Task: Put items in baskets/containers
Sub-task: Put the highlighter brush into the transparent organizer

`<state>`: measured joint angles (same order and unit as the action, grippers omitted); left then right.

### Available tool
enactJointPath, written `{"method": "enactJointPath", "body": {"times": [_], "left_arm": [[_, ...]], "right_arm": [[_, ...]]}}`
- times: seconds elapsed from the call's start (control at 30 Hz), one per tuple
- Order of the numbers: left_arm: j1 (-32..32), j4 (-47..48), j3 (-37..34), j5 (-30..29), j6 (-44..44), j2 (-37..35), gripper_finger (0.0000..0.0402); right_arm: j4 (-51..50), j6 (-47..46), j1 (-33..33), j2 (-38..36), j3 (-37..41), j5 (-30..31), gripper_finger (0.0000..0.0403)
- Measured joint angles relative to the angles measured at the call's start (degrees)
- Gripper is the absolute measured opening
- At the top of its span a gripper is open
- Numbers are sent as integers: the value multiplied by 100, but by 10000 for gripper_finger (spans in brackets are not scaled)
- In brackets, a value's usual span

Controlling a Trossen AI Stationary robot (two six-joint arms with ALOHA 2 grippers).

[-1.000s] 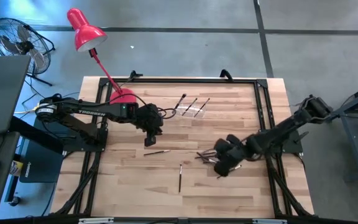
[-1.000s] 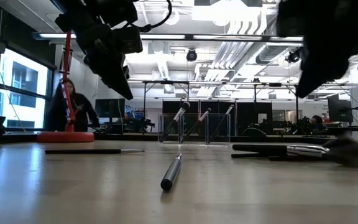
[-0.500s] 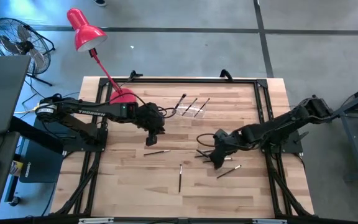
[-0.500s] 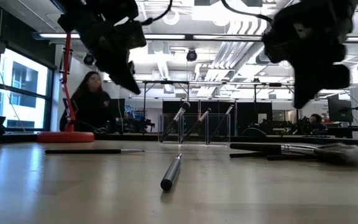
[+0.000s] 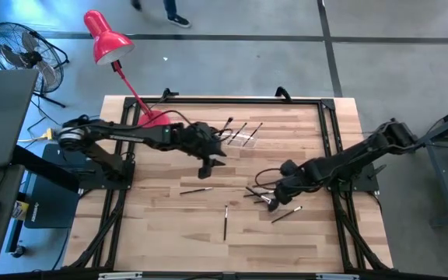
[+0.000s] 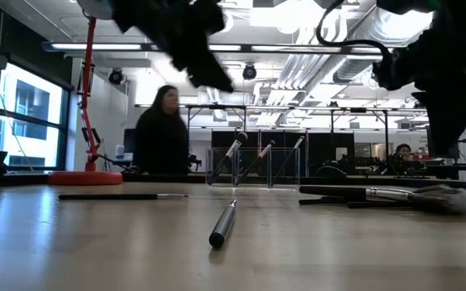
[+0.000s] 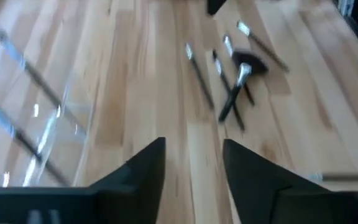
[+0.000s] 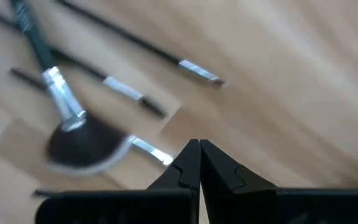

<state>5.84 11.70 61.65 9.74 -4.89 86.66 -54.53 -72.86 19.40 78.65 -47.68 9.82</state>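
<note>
Since the right gripper [image 5: 273, 201] is sitting right over the tangle of brushes [image 5: 257, 194] with its fingers pinched fully together and nothing between them, I'd say the step in hand is the left one coming to take a brush, and it's opening its fingers for that. Pick one handle that lies clear of its neighbours, straddle it crosswise, and stay away from the fan brush [image 8: 79, 144] head, which looks floppy. Meanwhile the left gripper [image 5: 208, 168] hangs empty with its fingers apart, just beside the clear holder [image 5: 241, 138] at the back of the table [image 5: 162, 233], where three brushes already lean. Loose ones also lie mid-table, like the single brush [image 5: 225, 222] nearer the front, an easier target honestly.
</note>
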Motion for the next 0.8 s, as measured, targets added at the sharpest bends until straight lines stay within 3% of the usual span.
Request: {"method": "enactJointPath", "body": {"times": [0.1,0.23,0.43,0.6,0.8], "left_arm": [[-169,442,626,-25,-151,521,189],[-436,962,1480,-299,-794,1290,210],[-712,1344,2244,-588,-1494,2154,213],[-778,1156,2674,-561,-1612,2747,214],[-859,1341,3350,-257,-1753,3427,214]], "right_arm": [[-108,-160,-156,-152,88,466,0],[119,87,-412,-562,396,637,0],[741,464,-717,-1629,1249,630,0],[857,474,-754,-2532,1862,604,0],[985,414,-752,-3082,2263,466,0]]}}
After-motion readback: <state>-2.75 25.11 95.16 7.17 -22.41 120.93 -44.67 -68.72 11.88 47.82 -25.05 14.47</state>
